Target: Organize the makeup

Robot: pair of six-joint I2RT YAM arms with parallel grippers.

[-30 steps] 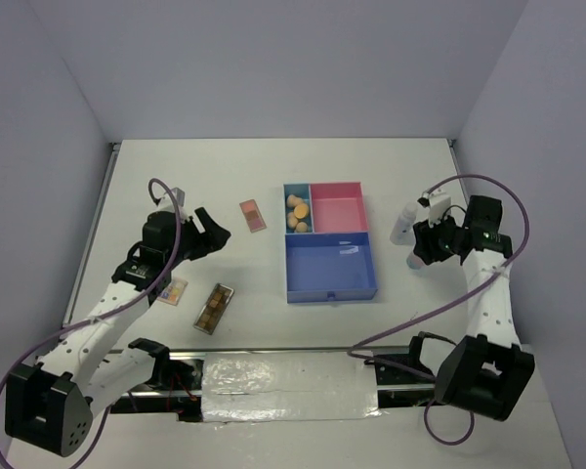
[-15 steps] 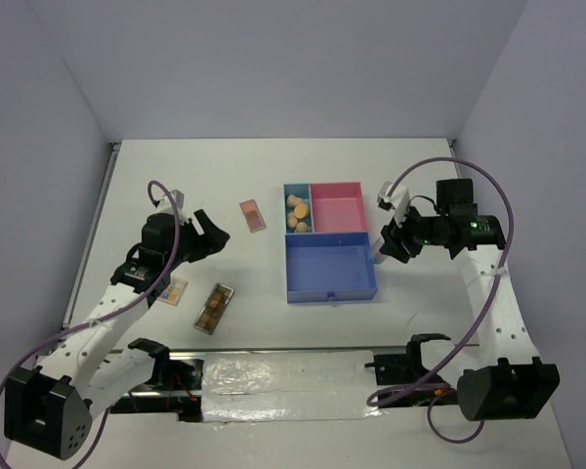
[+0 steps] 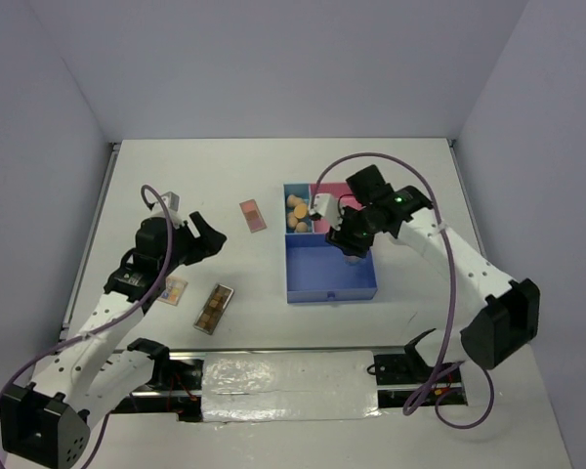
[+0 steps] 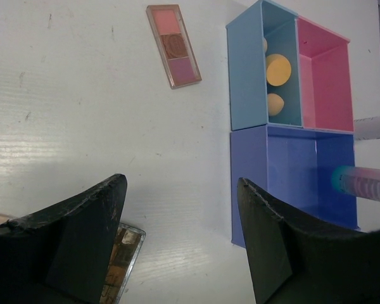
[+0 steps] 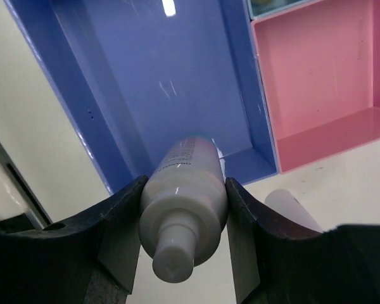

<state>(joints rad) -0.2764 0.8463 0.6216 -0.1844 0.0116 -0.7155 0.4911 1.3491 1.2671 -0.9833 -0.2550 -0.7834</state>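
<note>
— Judging from the right wrist view, how is the gradient bottle (image 5: 189, 166) held?

— It is clamped across its body, just below the neck, by the right gripper (image 5: 182, 215). The jaws are set roughly half open and pressed against both sides of it. It is carried tilted above the large blue compartment of the tray (image 3: 332, 293), near that compartment's right wall, with the nozzle end turned toward the wrist camera. No contact with the compartment floor can be made out.

— How is it expected to handle?

— A stiff, smooth plastic shell is suggested, so it is judged light and rather slippery. Being round, it may roll once it is let go. A hold across the middle of the body is thought soundest, and a low release is advised so that it is laid down rather than dropped.

— And the left gripper (image 4: 180, 183)?

— It is seen spread wide and empty above the table, left of the tray. Nothing is held by it.

— Where is the rest of the makeup found?

— The sponges (image 3: 298, 212) are lodged in the small blue compartment at the tray's far left corner. The pink palette (image 3: 253, 216) is laid flat on the table just left of that corner. The brown palette (image 3: 214, 308) and the multicolour palette (image 3: 174, 291) are found nearer the table's near edge, on the left. These palettes are judged thin and rigid with fragile pressed powder, and are best pinched across the short width, by the long edges.
</note>
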